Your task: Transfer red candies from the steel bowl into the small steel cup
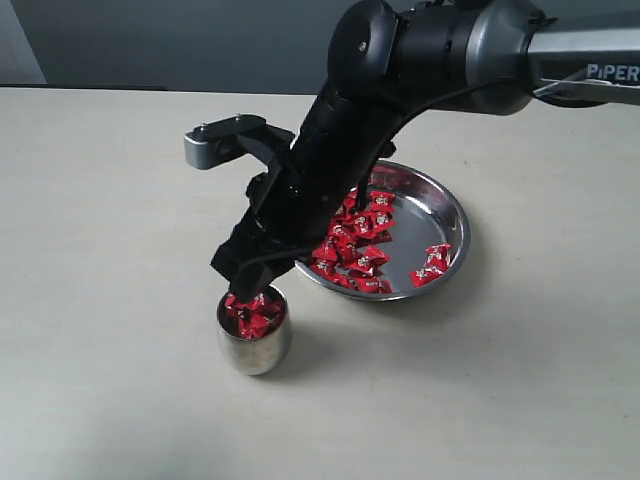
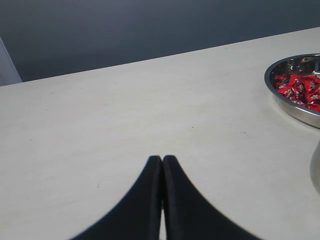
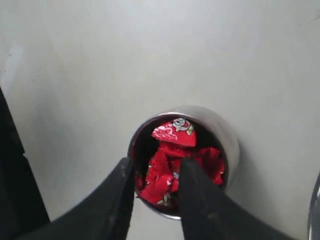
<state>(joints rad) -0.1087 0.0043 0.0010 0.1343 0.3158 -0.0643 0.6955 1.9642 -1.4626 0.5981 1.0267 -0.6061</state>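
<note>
Cream tabletop: a pale, matte cream tabletop (image 1: 100, 300) fills all three views, plain apart from faint scuffs and specks.
Room: a flat, dark grey-blue wall (image 1: 200, 40) rises behind the table's far edge.
Steel cup: the small, rounded, shiny steel cup (image 1: 255, 348) stands upright on the table just beside the bowl. The two look apart in the exterior view.
Steel bowl: the wide, shallow, shiny steel bowl (image 1: 445, 215) sits flat on the table, farther back and to the right of the cup.
Candies: small red foil-wrapped candies (image 1: 360, 235) lie heaped in the left part of the bowl, with a few apart near its right rim. More fill the cup to its brim.
Right gripper: the black right gripper (image 1: 255, 285) points down directly over the cup's mouth. Its fingers (image 3: 117, 200) stand parted with nothing pinched between them, and candies in the cup show through the gap.
Left gripper: the black left gripper (image 2: 162, 160) is held high above the table, pointing nearly level, well away from the bowl. Its fingers are pressed together tip to tip and hold nothing.
Hidden: the black arm (image 1: 400, 90) covers the bowl's left rim and part of the heap in the exterior view. The left wrist view cuts the bowl off at the frame edge. Whether the right fingertips touch the topmost candies cannot be told. The wrapper markings are too small to read.
</note>
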